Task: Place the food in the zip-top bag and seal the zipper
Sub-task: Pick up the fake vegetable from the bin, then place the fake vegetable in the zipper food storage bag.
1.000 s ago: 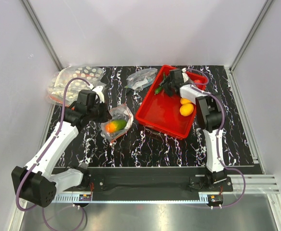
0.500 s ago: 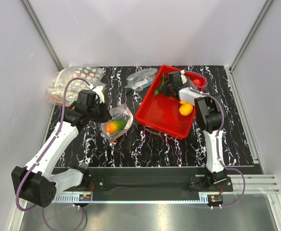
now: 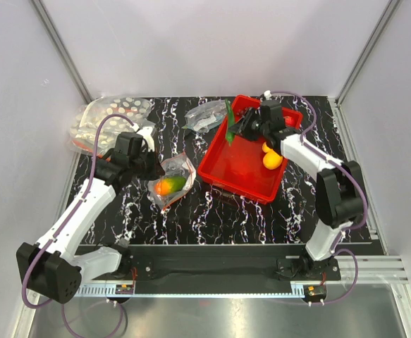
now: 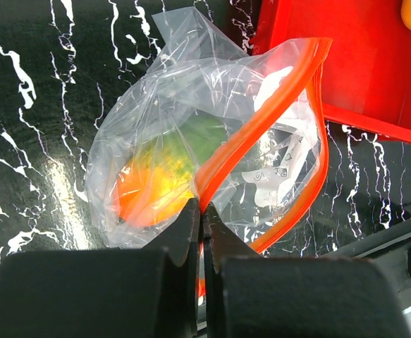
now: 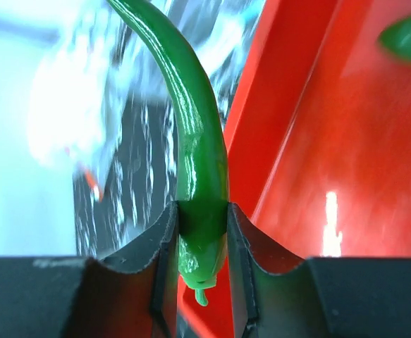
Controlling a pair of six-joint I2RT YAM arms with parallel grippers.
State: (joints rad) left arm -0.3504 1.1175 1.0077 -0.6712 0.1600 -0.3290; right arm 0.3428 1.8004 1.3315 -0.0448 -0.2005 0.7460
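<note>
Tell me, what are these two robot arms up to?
They are packing toy food into a clear zip-top bag. The left gripper is pinched shut on the bag's orange zipper, holding the mouth open; a mango already lies inside. The right gripper grips a green chili pepper, held up at the left rim of the red tray, where two lemons wait.
</note>
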